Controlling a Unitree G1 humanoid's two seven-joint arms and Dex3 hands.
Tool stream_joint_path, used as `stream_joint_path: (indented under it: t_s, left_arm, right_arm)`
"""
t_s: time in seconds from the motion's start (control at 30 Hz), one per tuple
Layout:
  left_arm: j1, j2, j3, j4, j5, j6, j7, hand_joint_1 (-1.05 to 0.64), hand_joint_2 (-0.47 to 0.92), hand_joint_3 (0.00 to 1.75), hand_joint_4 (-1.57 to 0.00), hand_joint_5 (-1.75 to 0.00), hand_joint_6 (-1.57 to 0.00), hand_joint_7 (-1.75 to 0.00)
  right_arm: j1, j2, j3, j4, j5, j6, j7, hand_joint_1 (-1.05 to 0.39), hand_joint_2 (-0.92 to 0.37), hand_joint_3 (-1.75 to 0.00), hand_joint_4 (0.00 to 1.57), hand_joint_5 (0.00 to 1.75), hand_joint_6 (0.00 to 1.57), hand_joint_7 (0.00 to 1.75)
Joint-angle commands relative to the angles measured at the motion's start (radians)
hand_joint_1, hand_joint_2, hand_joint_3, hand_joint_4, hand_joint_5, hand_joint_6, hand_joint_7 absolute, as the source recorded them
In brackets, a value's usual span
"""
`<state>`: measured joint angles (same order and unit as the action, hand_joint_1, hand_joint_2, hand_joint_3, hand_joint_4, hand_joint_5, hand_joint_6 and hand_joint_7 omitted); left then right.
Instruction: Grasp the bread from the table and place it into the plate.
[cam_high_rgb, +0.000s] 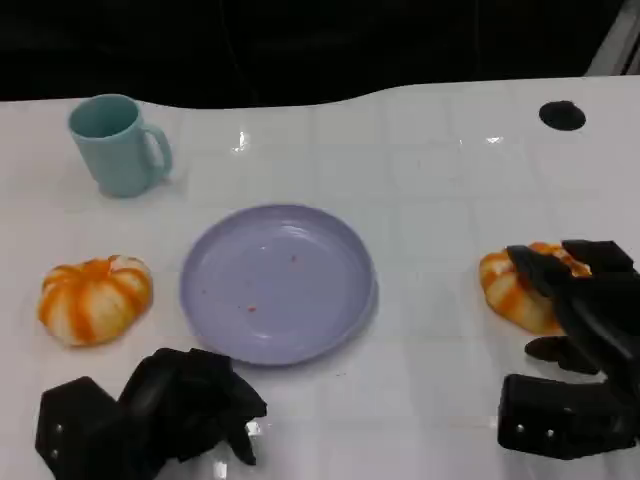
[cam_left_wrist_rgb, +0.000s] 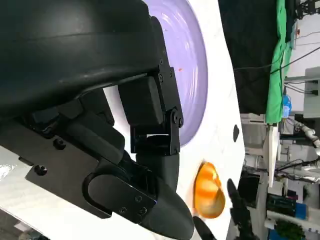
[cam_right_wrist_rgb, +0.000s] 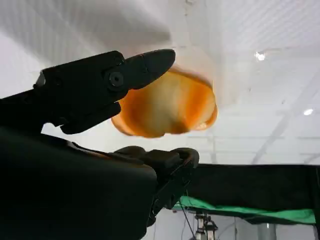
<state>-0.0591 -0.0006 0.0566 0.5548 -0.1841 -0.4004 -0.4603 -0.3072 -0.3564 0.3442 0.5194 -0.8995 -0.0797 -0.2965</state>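
Orange bread (cam_high_rgb: 512, 290) between right hand (cam_high_rgb: 580, 330) fingers.

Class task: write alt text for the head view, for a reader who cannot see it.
A lilac plate sits mid-table between two orange-striped bread rolls; the right robot hand reaches around the right roll. The left roll lies untouched, a blue mug behind it.
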Motion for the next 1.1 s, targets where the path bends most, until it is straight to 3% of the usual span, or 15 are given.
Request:
stream_joint_path:
  t_s: [0.03,0.27,0.3,0.37,0.4,0.43,0.47,0.5,0.57,0.6,0.63,0.67,0.73,0.97,1.1]
  left_arm:
    - [0.014,0.011,0.005,-0.015,-0.006,0.005,0.006,-1.05,0.82,0.00,-1.48,-0.99,-1.57,-0.51]
    - [0.017,0.010,0.006,-0.020,-0.010,0.010,0.005,-1.05,0.81,0.00,-1.48,-0.99,-1.56,-0.51]
    - [0.018,0.010,0.005,-0.024,-0.010,0.012,0.006,-1.05,0.81,0.00,-1.48,-0.99,-1.57,-0.51]
    - [0.020,0.009,0.005,-0.029,-0.011,0.017,0.006,-1.05,0.81,0.00,-1.48,-0.99,-1.57,-0.51]
    - [0.020,0.008,0.005,-0.030,-0.012,0.017,0.005,-1.05,0.81,0.00,-1.48,-0.99,-1.57,-0.51]
    - [0.020,0.008,0.005,-0.031,-0.010,0.016,0.007,-1.05,0.81,0.00,-1.48,-0.99,-1.57,-0.51]
    - [0.020,0.008,0.004,-0.032,-0.008,0.016,0.007,-1.05,0.82,0.00,-1.48,-0.99,-1.57,-0.51]
    - [0.020,0.008,0.004,-0.032,-0.007,0.016,0.009,-1.05,0.82,0.00,-1.48,-0.99,-1.56,-0.51]
    - [0.017,0.008,0.003,-0.030,-0.003,0.013,0.011,-1.05,0.82,0.00,-1.48,-0.99,-1.57,-0.51]
    - [0.016,0.008,0.002,-0.029,-0.001,0.013,0.012,-1.05,0.82,0.01,-1.48,-0.99,-1.57,-0.51]
    - [0.016,0.008,0.002,-0.029,-0.001,0.013,0.012,-1.05,0.82,0.01,-1.48,-0.99,-1.57,-0.51]
    - [0.014,0.007,0.003,-0.026,-0.003,0.012,0.009,-1.05,0.82,0.01,-1.48,-0.99,-1.56,-0.51]
    - [0.011,0.006,0.004,-0.022,-0.008,0.012,0.005,-1.05,0.81,0.00,-1.47,-0.99,-1.56,-0.51]
    - [-0.006,0.003,0.003,-0.007,-0.002,0.014,0.010,-1.05,0.81,0.00,-1.47,-1.00,-1.56,-0.51]
    - [-0.015,-0.001,0.000,0.006,0.005,0.009,0.015,-1.05,0.82,0.00,-1.47,-1.00,-1.56,-0.51]
  right_arm:
    - [-0.062,0.013,0.027,0.108,0.014,0.007,-0.045,-0.43,-0.82,0.00,0.01,0.41,0.25,0.00]
    - [-0.159,0.045,0.069,0.296,0.034,-0.015,-0.121,-0.39,-0.84,-0.01,0.09,0.43,0.30,0.03]
    - [-0.172,0.048,0.073,0.323,0.039,-0.027,-0.141,-0.36,-0.85,-0.01,0.17,0.41,0.36,0.03]
    - [-0.192,0.053,0.068,0.376,0.065,-0.081,-0.203,-0.24,-0.90,-0.02,0.62,0.52,0.69,0.14]
    - [-0.199,0.056,0.064,0.399,0.079,-0.108,-0.233,-0.20,-0.91,-0.05,0.75,0.77,0.88,0.19]
    - [-0.206,0.056,0.065,0.419,0.085,-0.128,-0.261,-0.17,-0.91,-0.08,0.81,1.17,1.03,0.33]
    - [-0.212,0.055,0.070,0.437,0.086,-0.148,-0.295,-0.14,-0.91,-0.11,0.86,1.51,0.92,0.98]
    - [-0.216,0.054,0.076,0.452,0.086,-0.166,-0.324,-0.13,-0.90,-0.13,0.91,1.63,0.82,1.35]
    - [-0.222,0.051,0.080,0.471,0.090,-0.203,-0.366,-0.13,-0.91,-0.17,0.92,1.72,0.72,1.66]
    - [-0.225,0.049,0.082,0.477,0.091,-0.216,-0.383,-0.14,-0.91,-0.19,0.92,1.73,0.70,1.70]
    - [-0.227,0.047,0.085,0.481,0.090,-0.224,-0.396,-0.14,-0.82,-0.37,0.92,1.74,0.68,1.72]
    - [-0.230,0.045,0.088,0.485,0.090,-0.231,-0.413,-0.14,-0.64,-0.72,0.90,1.74,0.66,1.74]
    - [-0.234,0.041,0.093,0.491,0.089,-0.242,-0.442,-0.13,-0.48,-0.95,0.90,1.75,0.66,1.74]
    - [-0.254,0.021,0.114,0.492,0.077,-0.277,-0.555,-0.13,-0.30,-1.17,0.99,1.75,0.72,1.75]
    - [-0.256,0.002,0.114,0.461,0.088,-0.300,-0.542,-0.17,-0.29,-1.19,0.98,1.75,0.70,1.75]
